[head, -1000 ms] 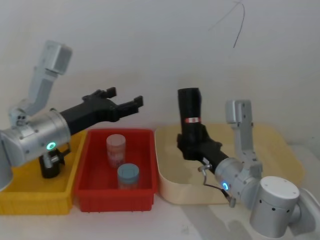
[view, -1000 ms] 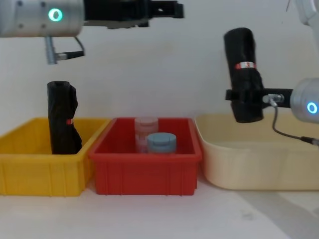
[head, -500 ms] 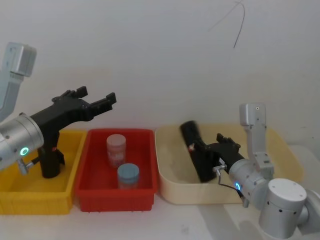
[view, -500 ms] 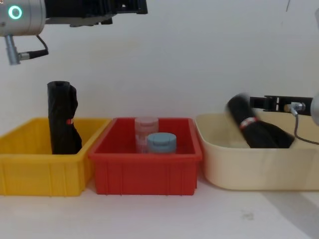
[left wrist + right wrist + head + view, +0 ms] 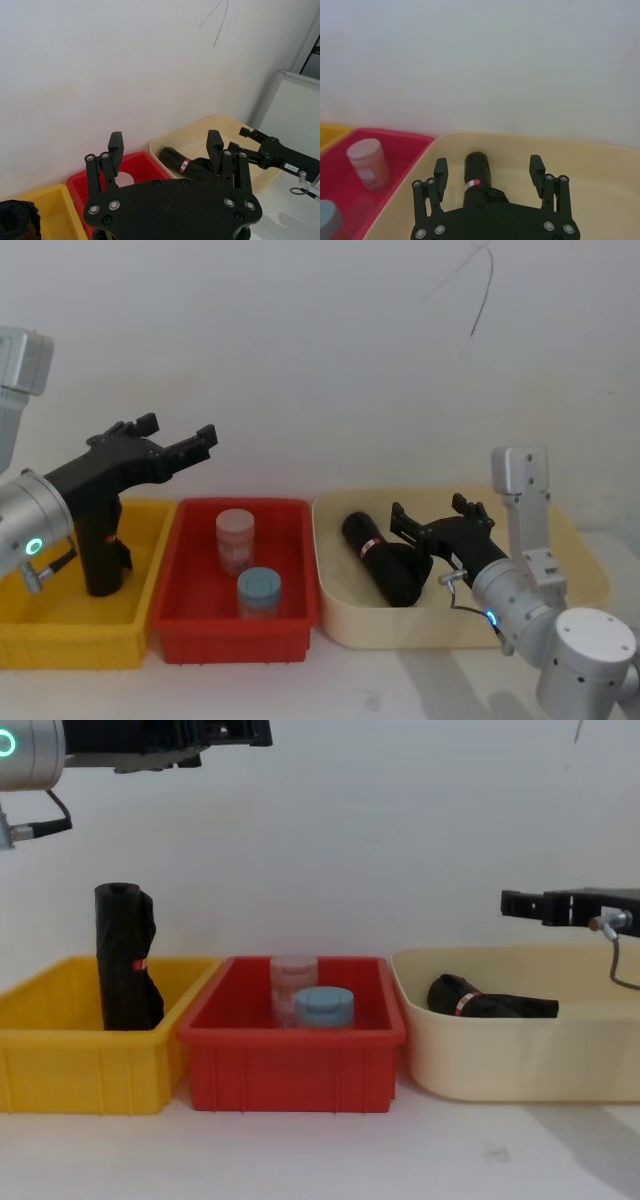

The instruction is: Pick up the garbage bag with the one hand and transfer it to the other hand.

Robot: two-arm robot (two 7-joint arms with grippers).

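On white table (image 5: 330,1150), cream tub (image 5: 500,1060) holding garbage bag (image 5: 482,1004), white wall (image 5: 380,840) behind

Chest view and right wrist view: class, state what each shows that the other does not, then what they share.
Of the two, the chest view alone shows the creased black plastic roll upright in the yellow plastic bin, and the left gripper high on the left. The right wrist view alone shows how wide the right gripper stands open, and the floor of the cream plastic tub. Both show the smooth black garbage bag roll with its red-and-white band lying on its side in that tub, and the red plastic bin holding a clear pink-lidded jar.
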